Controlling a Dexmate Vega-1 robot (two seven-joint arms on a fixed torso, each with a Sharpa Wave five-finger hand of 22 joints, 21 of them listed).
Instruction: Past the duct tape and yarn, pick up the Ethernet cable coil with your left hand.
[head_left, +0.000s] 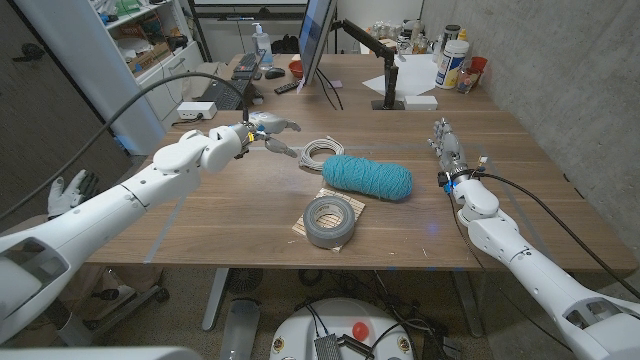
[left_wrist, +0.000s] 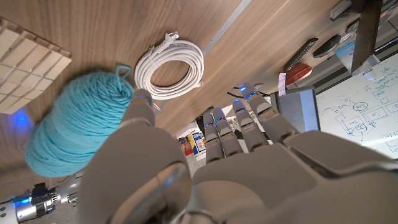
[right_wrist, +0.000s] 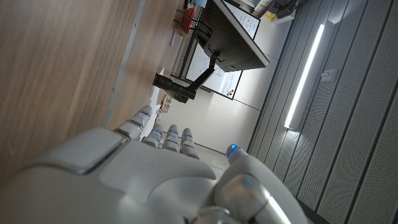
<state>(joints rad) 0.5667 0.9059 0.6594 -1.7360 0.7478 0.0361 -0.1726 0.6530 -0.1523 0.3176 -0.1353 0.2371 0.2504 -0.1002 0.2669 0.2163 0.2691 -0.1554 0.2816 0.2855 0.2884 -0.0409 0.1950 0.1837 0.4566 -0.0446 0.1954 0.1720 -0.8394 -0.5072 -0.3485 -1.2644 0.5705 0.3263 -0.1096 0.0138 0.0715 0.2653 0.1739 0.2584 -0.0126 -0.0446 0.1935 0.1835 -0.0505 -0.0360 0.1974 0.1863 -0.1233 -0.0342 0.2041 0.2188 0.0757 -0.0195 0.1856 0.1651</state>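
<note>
The white Ethernet cable coil (head_left: 322, 152) lies flat on the wooden table (head_left: 200, 215), just beyond the teal yarn skein (head_left: 367, 177). The grey duct tape roll (head_left: 333, 220) sits nearest the front edge on a small slatted wooden board. My left hand (head_left: 265, 128) hovers just left of the coil, fingers spread, holding nothing. In the left wrist view the coil (left_wrist: 170, 64) lies past my left hand's fingertips (left_wrist: 245, 102), with the yarn (left_wrist: 78, 121) beside it. My right hand (head_left: 447, 145) hovers above the table's right, fingers straight, empty.
Behind the coil stand a monitor (head_left: 318, 40), a black monitor-arm base (head_left: 388, 92), a remote (head_left: 288, 88) and a red bowl (head_left: 297, 68). A white bottle (head_left: 452, 62) and cups sit at the back right. A box (head_left: 197, 108) rests at the back left edge.
</note>
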